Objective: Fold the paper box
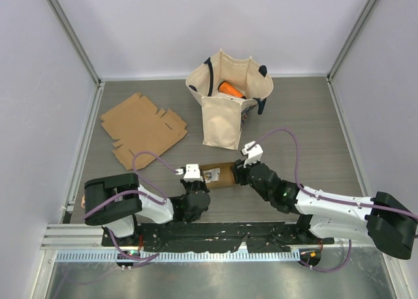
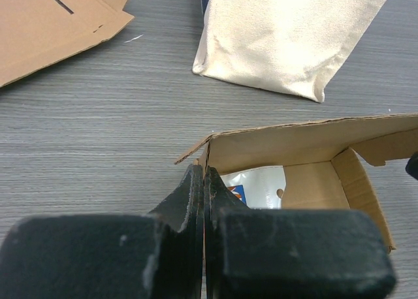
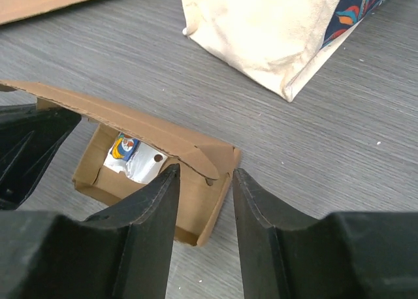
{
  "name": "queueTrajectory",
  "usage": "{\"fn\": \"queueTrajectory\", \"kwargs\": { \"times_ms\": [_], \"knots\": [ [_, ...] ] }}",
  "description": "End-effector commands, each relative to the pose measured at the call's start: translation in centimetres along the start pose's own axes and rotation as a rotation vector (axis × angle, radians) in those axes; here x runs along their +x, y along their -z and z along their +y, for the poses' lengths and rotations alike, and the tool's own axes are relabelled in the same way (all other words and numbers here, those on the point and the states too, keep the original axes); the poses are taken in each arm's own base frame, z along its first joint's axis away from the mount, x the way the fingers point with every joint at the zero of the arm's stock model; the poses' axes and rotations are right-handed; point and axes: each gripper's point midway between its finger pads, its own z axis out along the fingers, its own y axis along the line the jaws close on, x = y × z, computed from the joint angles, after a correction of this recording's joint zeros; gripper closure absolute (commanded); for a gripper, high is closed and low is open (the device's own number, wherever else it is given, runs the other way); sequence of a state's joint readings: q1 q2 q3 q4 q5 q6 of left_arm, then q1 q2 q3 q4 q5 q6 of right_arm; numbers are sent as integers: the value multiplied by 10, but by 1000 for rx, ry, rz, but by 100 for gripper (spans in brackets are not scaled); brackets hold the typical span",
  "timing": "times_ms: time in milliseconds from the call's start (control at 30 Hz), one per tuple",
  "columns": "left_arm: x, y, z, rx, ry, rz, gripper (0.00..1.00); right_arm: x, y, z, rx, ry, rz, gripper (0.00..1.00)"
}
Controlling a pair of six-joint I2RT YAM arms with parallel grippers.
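A small brown paper box [image 1: 219,175] lies open-topped on the table between my two grippers, its lid flap [image 3: 130,126] standing up along the far side. A silver and blue pouch [image 2: 258,185] lies inside it. My left gripper [image 2: 203,175] is shut on the box's left end wall, a thin cardboard edge pinched between the jaws. At the other end, my right gripper [image 3: 206,175] stands open and straddles the right end wall [image 3: 219,194], one finger inside the box and one outside. In the top view the left gripper [image 1: 193,175] and the right gripper [image 1: 240,172] face each other across the box.
A cream tote bag [image 1: 228,106] with an orange object [image 1: 230,89] inside stands just behind the box. A flat unfolded cardboard blank [image 1: 140,128] lies at the back left. White walls with metal rails [image 1: 83,149] enclose the table.
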State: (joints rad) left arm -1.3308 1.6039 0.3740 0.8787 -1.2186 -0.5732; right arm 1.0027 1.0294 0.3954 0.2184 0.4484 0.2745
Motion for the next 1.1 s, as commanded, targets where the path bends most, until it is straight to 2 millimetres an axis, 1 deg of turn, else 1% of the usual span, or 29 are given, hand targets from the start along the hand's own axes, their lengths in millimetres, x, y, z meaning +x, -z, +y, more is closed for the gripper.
{"fn": "queueTrajectory", "kwargs": {
  "times_ms": [0, 100, 133, 200, 233, 267, 333, 367, 400, 433, 467, 533, 600, 633, 700, 733, 767, 800, 833, 867, 900, 933, 967, 1067],
  "knots": [
    [-10, -1, -3, -17, 27, -33, 100, -43, -4, 4, -28, -49, -219, 59],
    [-10, -1, -4, -15, 25, -34, 100, -36, -9, 7, -38, -30, -195, 67],
    [-11, -1, -4, -13, 24, -34, 100, -34, -10, 8, -40, -28, -188, 71],
    [-12, -1, -5, -14, 22, -36, 100, -29, -13, 8, -34, -29, -169, 75],
    [-12, -1, -5, -15, 20, -37, 100, -28, -13, 8, -31, -46, -163, 80],
    [-13, -2, -6, -15, 11, -38, 100, -29, -14, 8, -26, -61, -162, 83],
    [-15, -2, -9, -15, 6, -42, 100, -27, -15, 5, 1, -98, -147, 93],
    [-15, -3, -10, -15, -8, -42, 100, -31, -16, 8, 8, -165, -150, 96],
    [-15, -3, -11, -15, -11, -43, 100, -28, -17, 3, 44, -189, -134, 99],
    [-18, -4, -14, -15, -6, -46, 100, -29, -18, 5, 55, -265, -128, 99],
    [-17, -4, -15, -14, -8, -44, 100, -34, -18, 7, 54, -281, -127, 99],
    [-15, -5, -18, -5, -2, -40, 100, -35, -16, 5, 77, -293, -147, 99],
    [-10, -4, -21, 14, 21, -27, 100, -32, -14, 3, 74, -279, -187, 99],
    [-8, -4, -21, 17, 29, -23, 100, -27, -15, -1, 94, -273, -187, 99],
    [-4, -4, -21, 23, 59, -14, 100, -22, -14, -3, 99, -263, -209, 99],
    [-3, -3, -21, 24, 74, -12, 100, -13, -13, -10, 136, -243, -211, 99],
    [-2, -3, -21, 25, 87, -9, 100, -18, -9, -2, 109, -231, -253, 99],
    [2, -3, -20, 25, 106, -4, 100, -17, -7, -3, 122, -219, -274, 99],
    [3, -3, -21, 31, 115, -1, 100, -3, -5, -11, 149, -191, -271, 99],
    [5, -2, -22, 36, 115, 2, 100, -12, -2, -10, 141, -218, -326, 99],
    [9, -3, -21, 35, 106, 5, 100, -10, 1, -10, 142, -196, -335, 99],
    [9, -2, -24, 45, 119, 4, 100, -3, 2, -14, 150, -185, -334, 99],
    [11, -2, -23, 47, 116, 6, 100, -5, 3, -14, 153, -193, -357, 99],
    [12, -1, -23, 45, 121, -1, 100, 2, 5, -11, 160, -170, -355, 99]
  ]
}}
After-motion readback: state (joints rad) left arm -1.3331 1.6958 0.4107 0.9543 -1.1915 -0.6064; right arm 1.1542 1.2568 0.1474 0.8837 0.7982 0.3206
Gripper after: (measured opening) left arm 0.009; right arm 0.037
